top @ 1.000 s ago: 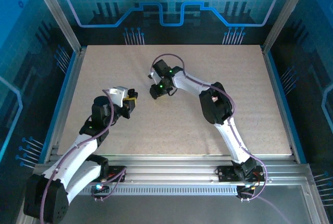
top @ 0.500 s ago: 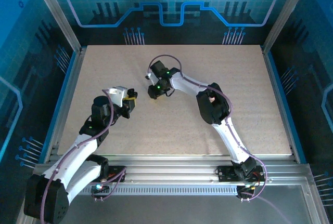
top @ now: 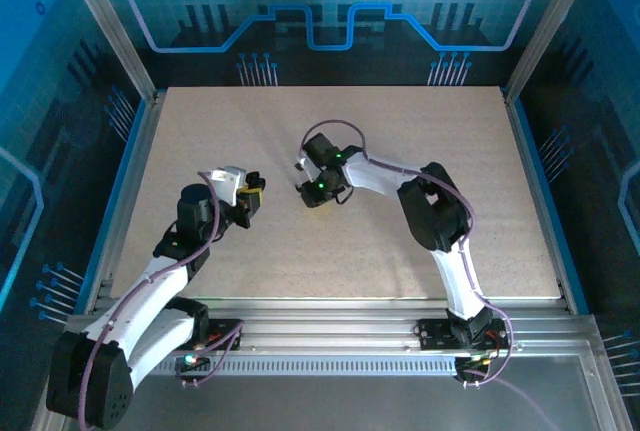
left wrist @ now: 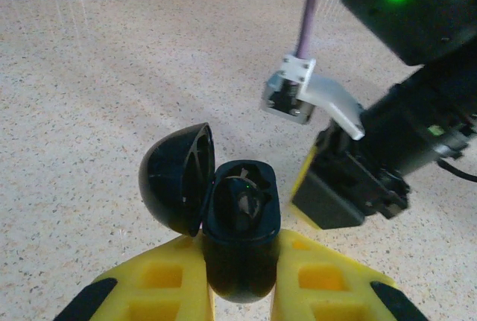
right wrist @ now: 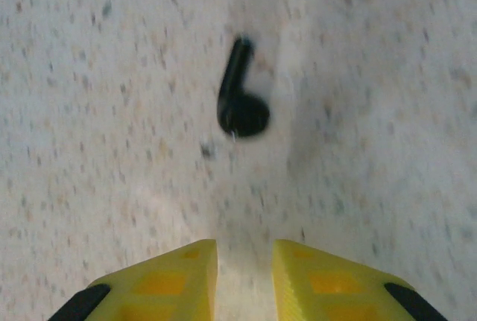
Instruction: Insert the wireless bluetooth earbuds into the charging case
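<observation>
A single black earbud (right wrist: 240, 99) is seen lying on the pale speckled table (right wrist: 387, 68), near the middle of the surface. It is made up of a short, slim stem that widens into a rounded, glossy bulb at its near end. Its outline is somewhat blurred, and it is tilted slightly off the line of the fingers. The right gripper (right wrist: 244, 255) is held low over the table just near of the earbud. Its yellow fingers (right wrist: 182, 272) are drawn close with a narrow gap left between them, nothing is held in that gap, and the earbud is not touched. In the overhead view this right gripper (top: 312, 194) is placed just right of the left gripper (top: 253, 191). The left gripper (left wrist: 242, 248) is clamped on the black charging case (left wrist: 240, 220), which is gripped at its rounded lower body between the yellow fingers (left wrist: 160, 280). The lid (left wrist: 175, 179) is swung open to the left, a domed black shell still hinged to the body. A dark rounded shape with a faint green glint is seen in the well, but whether it is an earbud cannot be told.
</observation>
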Controlling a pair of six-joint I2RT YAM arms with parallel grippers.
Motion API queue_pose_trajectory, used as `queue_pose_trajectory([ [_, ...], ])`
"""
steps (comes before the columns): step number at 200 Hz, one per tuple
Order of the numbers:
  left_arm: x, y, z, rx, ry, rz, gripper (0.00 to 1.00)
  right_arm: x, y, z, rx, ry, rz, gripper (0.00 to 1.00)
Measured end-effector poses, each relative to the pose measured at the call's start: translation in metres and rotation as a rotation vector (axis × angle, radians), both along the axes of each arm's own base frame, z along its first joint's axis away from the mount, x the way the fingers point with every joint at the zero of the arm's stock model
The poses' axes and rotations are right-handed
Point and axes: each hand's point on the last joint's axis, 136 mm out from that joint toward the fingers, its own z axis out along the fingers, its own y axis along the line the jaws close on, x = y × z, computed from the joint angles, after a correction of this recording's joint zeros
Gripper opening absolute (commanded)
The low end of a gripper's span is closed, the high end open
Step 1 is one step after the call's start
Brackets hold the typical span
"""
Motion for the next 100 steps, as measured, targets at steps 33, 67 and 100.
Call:
queue_pose_trajectory([
  [33,0.0,-0.001,0.0,-0.002,0.0,-0.005,0.03,-0.023,-0.021,0.009,-0.011,0.01,-0.029,0.25],
  [67,-0.001,-0.003,0.0,-0.007,0.002,-0.017,0.03,-0.047,-0.043,0.009,-0.038,0.053,-0.071,0.26],
  [100,-0.001,-0.003,-0.001,-0.006,0.007,-0.018,0.03,-0.066,-0.058,0.009,-0.059,0.102,-0.116,0.3],
])
